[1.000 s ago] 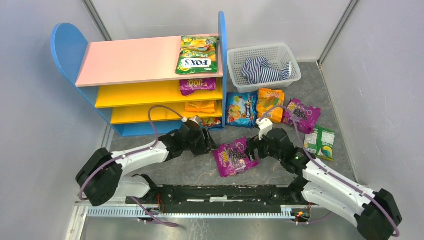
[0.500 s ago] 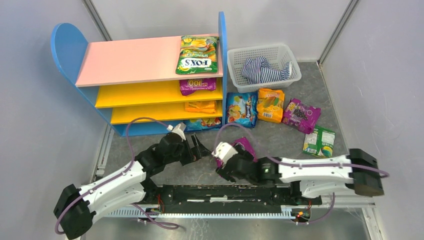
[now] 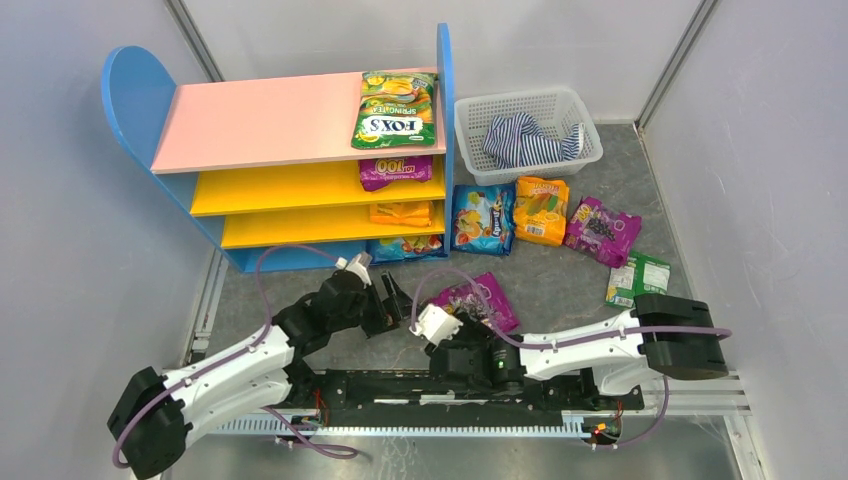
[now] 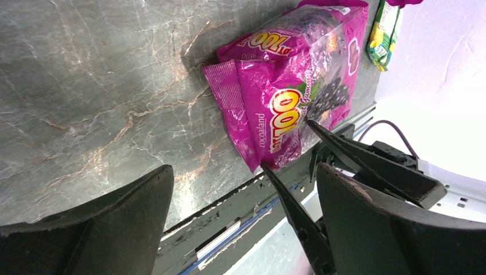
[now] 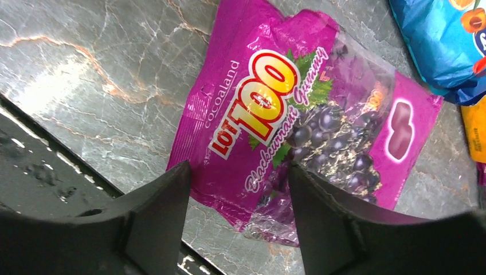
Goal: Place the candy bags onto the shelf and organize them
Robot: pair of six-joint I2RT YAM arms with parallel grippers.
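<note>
A purple grape candy bag (image 3: 478, 300) lies flat on the grey floor in front of the arms. My right gripper (image 3: 452, 320) is closing at the bag's near left edge; in the right wrist view (image 5: 238, 172) the bag (image 5: 298, 114) lies between and beyond its fingers. My left gripper (image 3: 398, 300) is open and empty just left of it; in its wrist view (image 4: 246, 172) the bag (image 4: 292, 86) lies ahead. The shelf (image 3: 260, 125) holds a FOX'S bag (image 3: 398, 110), a purple bag (image 3: 395, 170), an orange bag (image 3: 402, 212) and a blue bag (image 3: 405, 245).
On the floor right of the shelf lie a blue bag (image 3: 483, 218), an orange bag (image 3: 541, 210), a purple bag (image 3: 602, 230) and a green bag (image 3: 638, 282). A white mesh basket (image 3: 470, 120) holds a striped cloth (image 3: 530, 138). The black base rail (image 3: 450, 385) runs along the near edge.
My right arm has swung back and left, and down over the purple bag, which now lies partly under it on the floor. My left arm pulled back from the shelf and rose a little.
</note>
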